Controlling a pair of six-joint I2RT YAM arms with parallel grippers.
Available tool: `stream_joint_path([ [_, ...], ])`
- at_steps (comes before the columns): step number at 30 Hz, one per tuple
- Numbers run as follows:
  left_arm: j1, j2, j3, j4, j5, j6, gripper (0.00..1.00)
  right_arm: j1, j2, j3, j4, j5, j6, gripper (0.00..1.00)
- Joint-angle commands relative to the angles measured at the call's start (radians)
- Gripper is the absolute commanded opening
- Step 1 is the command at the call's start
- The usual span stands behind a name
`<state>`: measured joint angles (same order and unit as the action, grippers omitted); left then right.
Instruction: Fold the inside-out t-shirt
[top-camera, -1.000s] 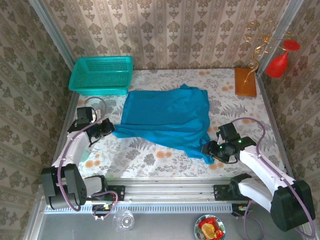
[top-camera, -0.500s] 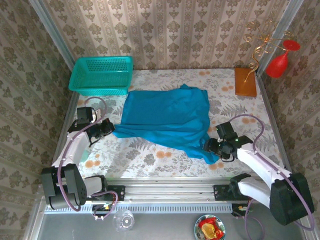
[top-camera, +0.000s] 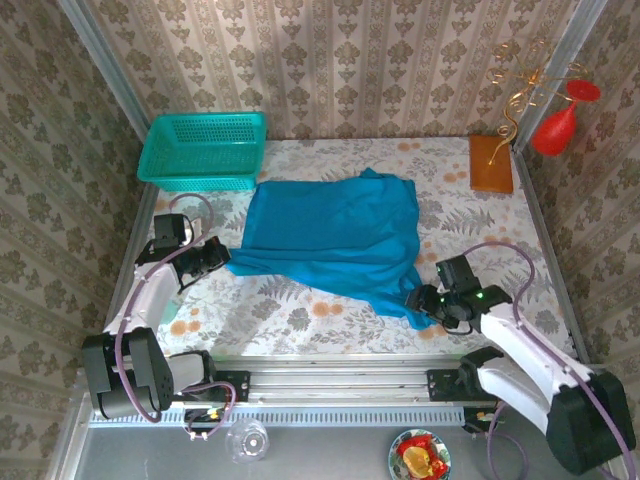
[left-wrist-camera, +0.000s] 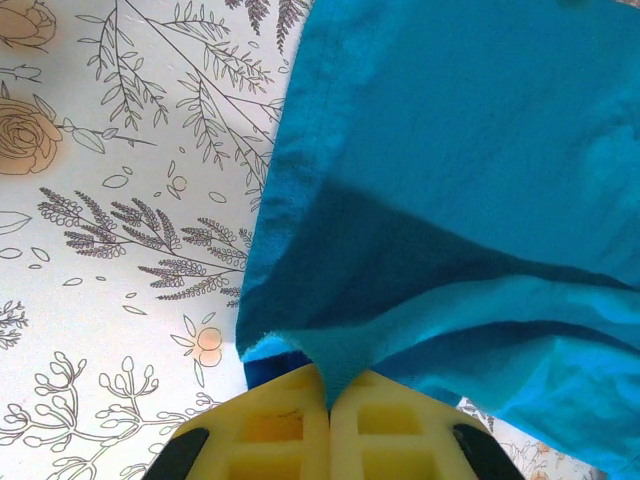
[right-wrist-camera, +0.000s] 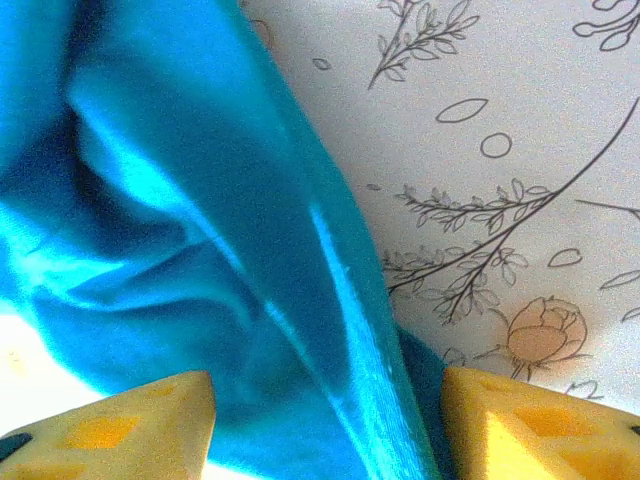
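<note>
The teal-blue t-shirt (top-camera: 335, 238) lies spread over the middle of the flowered table, with a bunched corner reaching toward the near right. My left gripper (top-camera: 218, 258) sits at the shirt's left corner, shut on a pinch of cloth (left-wrist-camera: 335, 365); the yellow pads meet with fabric between them. My right gripper (top-camera: 420, 303) is at the near right corner, open, its two yellow fingers (right-wrist-camera: 150, 420) wide apart on either side of a fold of the t-shirt (right-wrist-camera: 250, 270).
A turquoise mesh basket (top-camera: 205, 150) stands at the back left, touching the shirt's far edge. An orange-brown board (top-camera: 490, 163) lies at the back right beside a red ornament (top-camera: 555, 128). Wallpapered walls enclose the table on three sides.
My right gripper shifted a little toward the near edge and stays at the shirt's near right corner. The left arm and the shirt have hardly moved.
</note>
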<state>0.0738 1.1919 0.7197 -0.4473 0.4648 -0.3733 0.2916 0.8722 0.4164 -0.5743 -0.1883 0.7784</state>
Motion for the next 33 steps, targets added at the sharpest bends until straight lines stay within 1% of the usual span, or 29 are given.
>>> stream_joint_path([
  [1,0.006,0.011,-0.003,0.008,0.017,-0.009,0.0,0.005,-0.046,-0.025,-0.058,-0.05,0.06,0.54],
  [7,0.006,0.017,-0.005,0.013,0.018,-0.008,0.0,0.013,0.017,-0.05,-0.038,-0.073,0.06,0.36],
  [12,0.005,0.012,-0.012,0.013,0.015,-0.009,0.0,0.038,0.036,-0.048,-0.044,-0.012,0.083,0.29],
  [16,0.006,0.008,-0.019,0.017,0.014,-0.015,0.0,0.044,0.037,-0.041,-0.042,0.024,0.102,0.18],
  [20,0.006,-0.006,-0.019,0.017,0.011,-0.019,0.0,0.044,0.037,0.007,-0.081,0.047,0.087,0.0],
  [21,0.007,-0.01,-0.016,0.017,0.012,-0.02,0.0,0.044,0.03,0.028,-0.097,0.055,0.087,0.0],
  [24,0.009,-0.035,0.003,0.019,0.027,-0.037,0.0,0.044,-0.019,0.13,-0.156,0.095,0.08,0.0],
  [27,0.014,-0.07,0.056,0.011,0.042,-0.053,0.0,0.037,-0.06,0.305,-0.221,0.192,0.042,0.0],
  [30,0.016,-0.108,0.127,0.008,0.05,-0.072,0.0,0.011,-0.064,0.543,-0.283,0.303,-0.029,0.0],
  [33,0.017,-0.137,0.195,0.041,0.082,-0.105,0.0,-0.055,-0.024,0.843,-0.349,0.385,-0.134,0.0],
])
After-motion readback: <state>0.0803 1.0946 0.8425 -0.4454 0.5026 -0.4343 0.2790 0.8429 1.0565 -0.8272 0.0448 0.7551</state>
